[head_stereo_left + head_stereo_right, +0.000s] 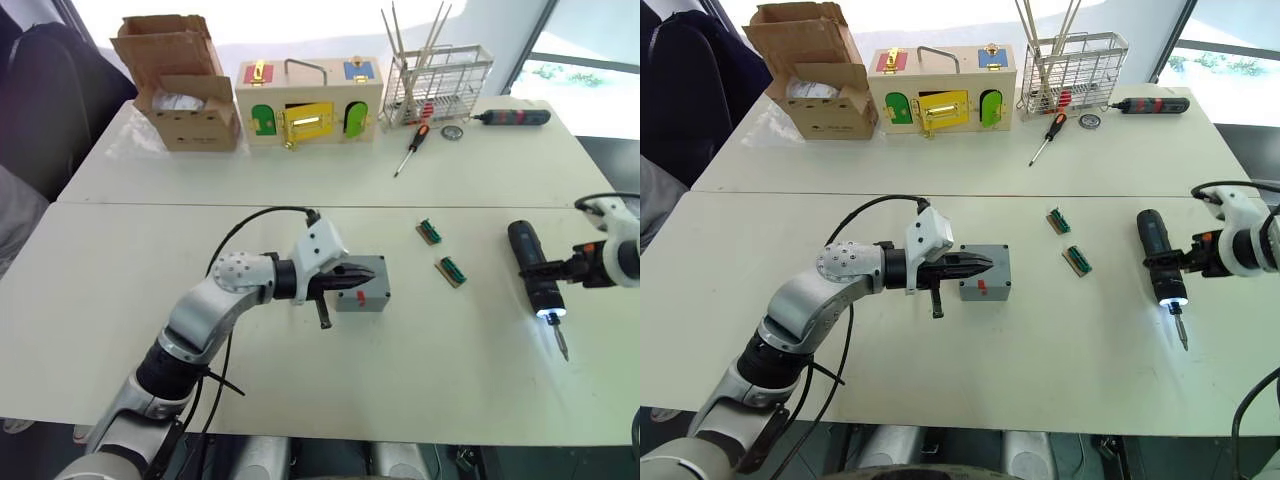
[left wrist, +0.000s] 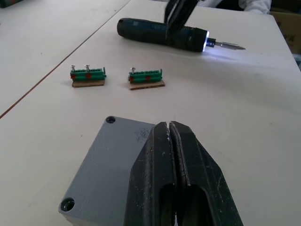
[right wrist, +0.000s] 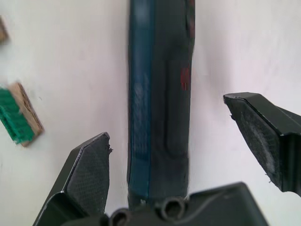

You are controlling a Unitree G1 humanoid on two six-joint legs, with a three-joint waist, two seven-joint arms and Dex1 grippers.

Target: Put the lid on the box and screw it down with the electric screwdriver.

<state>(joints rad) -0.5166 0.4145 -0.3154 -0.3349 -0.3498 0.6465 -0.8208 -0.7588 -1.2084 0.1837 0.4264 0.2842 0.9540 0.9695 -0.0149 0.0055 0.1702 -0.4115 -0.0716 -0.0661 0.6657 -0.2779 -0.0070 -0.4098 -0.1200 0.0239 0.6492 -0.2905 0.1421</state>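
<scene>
The grey lid (image 2: 110, 155) sits on the box (image 1: 362, 296) at mid-desk (image 1: 300, 400), directly beneath the left tool (image 1: 362, 276), whose fingers are pressed together. The electric screwdriver (image 1: 534, 270), its tip light on, lies flat between the parted fingers of the right tool (image 3: 181, 165). Two green terminal blocks (image 2: 88, 75) lie between the tools.

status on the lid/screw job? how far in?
Done: the lid sits on the box, and its visible corner holes look empty. In hand: the left gripper, jaws shut, hovers above the lid; the right gripper has its jaws open either side of the screwdriver, which lies on the table with its tip light on. Left: grip it, then drive the screws.
</scene>
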